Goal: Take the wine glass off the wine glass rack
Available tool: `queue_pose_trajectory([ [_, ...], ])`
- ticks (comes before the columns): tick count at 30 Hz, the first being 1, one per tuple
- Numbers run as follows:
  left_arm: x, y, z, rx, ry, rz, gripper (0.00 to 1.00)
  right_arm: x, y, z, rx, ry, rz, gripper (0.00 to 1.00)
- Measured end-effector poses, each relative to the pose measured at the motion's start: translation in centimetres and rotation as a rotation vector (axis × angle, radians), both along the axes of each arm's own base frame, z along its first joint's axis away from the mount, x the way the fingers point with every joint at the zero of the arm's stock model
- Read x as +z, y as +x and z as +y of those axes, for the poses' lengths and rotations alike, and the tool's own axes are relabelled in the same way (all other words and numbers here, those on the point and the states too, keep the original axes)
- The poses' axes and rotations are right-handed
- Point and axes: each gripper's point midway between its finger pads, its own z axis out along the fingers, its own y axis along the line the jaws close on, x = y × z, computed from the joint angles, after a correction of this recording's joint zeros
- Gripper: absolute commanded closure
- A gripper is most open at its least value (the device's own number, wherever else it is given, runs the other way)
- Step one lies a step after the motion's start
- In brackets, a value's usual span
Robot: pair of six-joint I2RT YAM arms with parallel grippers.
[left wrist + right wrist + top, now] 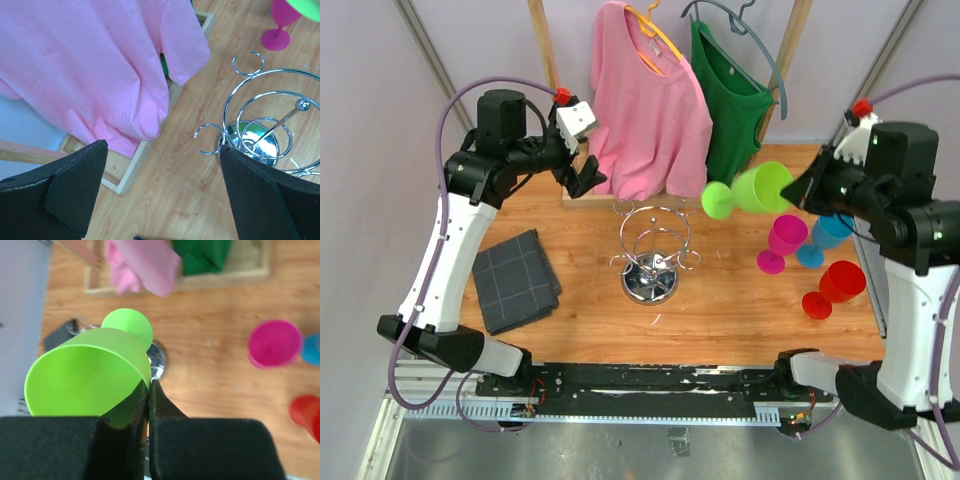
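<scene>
Table (720, 320): I see wooden boards in front of the arm bases, carrying everything below.
Grey cloth (515, 280): folded, lying flat at the near left, well apart from the rack.
Red glass (835, 288): nearest of the group at the right edge of the table.
Wine glass rack (653, 255): chrome wire stand at mid-table. My left wrist view shows its round mirrored base, its ball-tipped post and its curled arms (265, 125).
Magenta glass (782, 242): just behind the red one. My right wrist camera looks down into its open bowl (274, 342).
Blue glass (825, 238): just beside the magenta one, on its right.
Right end effector (802, 190): raised over the right side of the table, fingers pinched together on the bowl wall of the glass (148, 390).
Wine glass (750, 190): lime green, held on its side in the air, foot pointing towards the rack, up and to the right of the rack and apart from it.
Left end effector (585, 180): raised over the far left, fingers spread wide with nothing between them, near the hem of the pink shirt (162, 200).
Pink shirt (650, 110): hanging at the back.
Green shirt (730, 95): hanging just right of the pink one.
Wooden frame (542, 45): the uprights behind both shirts.
</scene>
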Motion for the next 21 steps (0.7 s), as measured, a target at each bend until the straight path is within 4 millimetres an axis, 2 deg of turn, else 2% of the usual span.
queue_pose_trajectory([
  [3, -0.2, 0.2, 0.2, 0.011, 0.002, 0.004, 0.01, -2.7, -2.7, -2.2, -0.068, -0.088, 0.058, 0.99],
  [5, -0.3, 0.3, 0.2, 0.015, 0.002, 0.006, 0.01, -3.4, -4.3, -3.5, -0.113, -0.133, 0.066, 0.99],
  [10, -0.4, 0.5, 0.3, 0.02, 0.001, 0.008, 0.01, -4.2, -6.7, -5.9, -0.207, -0.195, 0.059, 0.99],
  [13, -0.6, 0.7, 0.3, 0.022, 0.001, 0.012, 0.01, -6.0, -7.7, -6.7, -0.236, -0.22, 0.087, 1.0],
  [21, -1.1, 0.8, 0.2, 0.024, 0.001, 0.029, 0.01, -15.2, -9.6, -8.5, -0.304, -0.307, 0.272, 0.99],
])
